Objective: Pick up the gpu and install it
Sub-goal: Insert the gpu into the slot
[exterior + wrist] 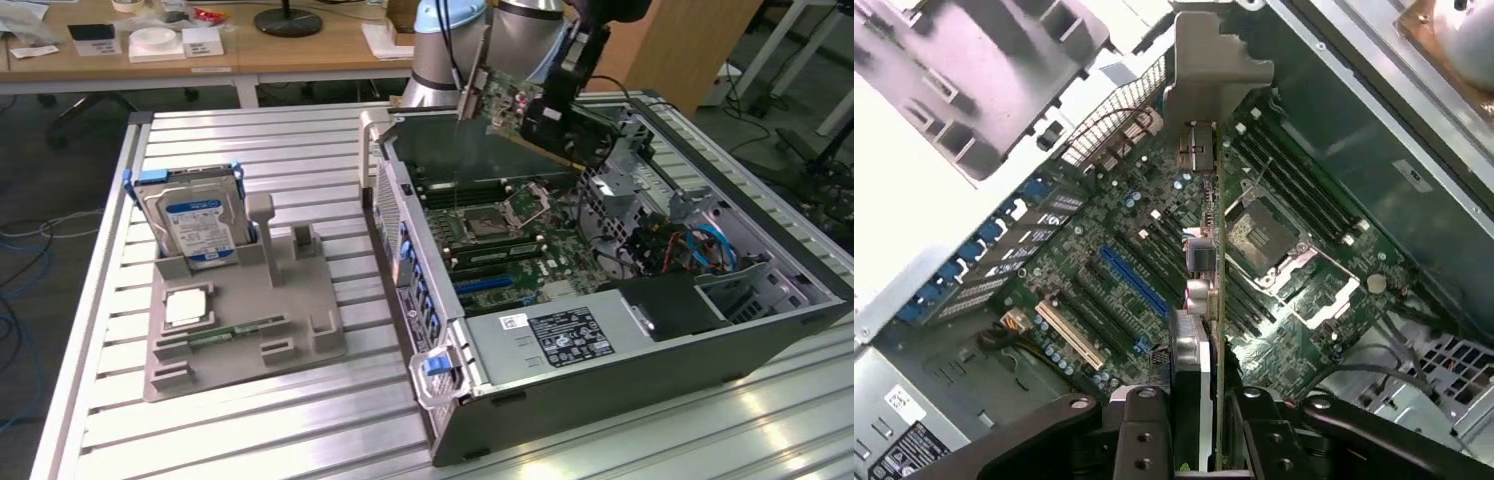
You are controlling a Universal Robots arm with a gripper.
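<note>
The gripper has its fingers clamped on the gpu, which hangs edge-down between them over the open computer case. Beneath the fingers lies the motherboard. The power supply bears a black label, its white print too small to read.

One gpu, one open computer case, one hard drive, one memory stick, one processor chip, one grey fixture.
</note>
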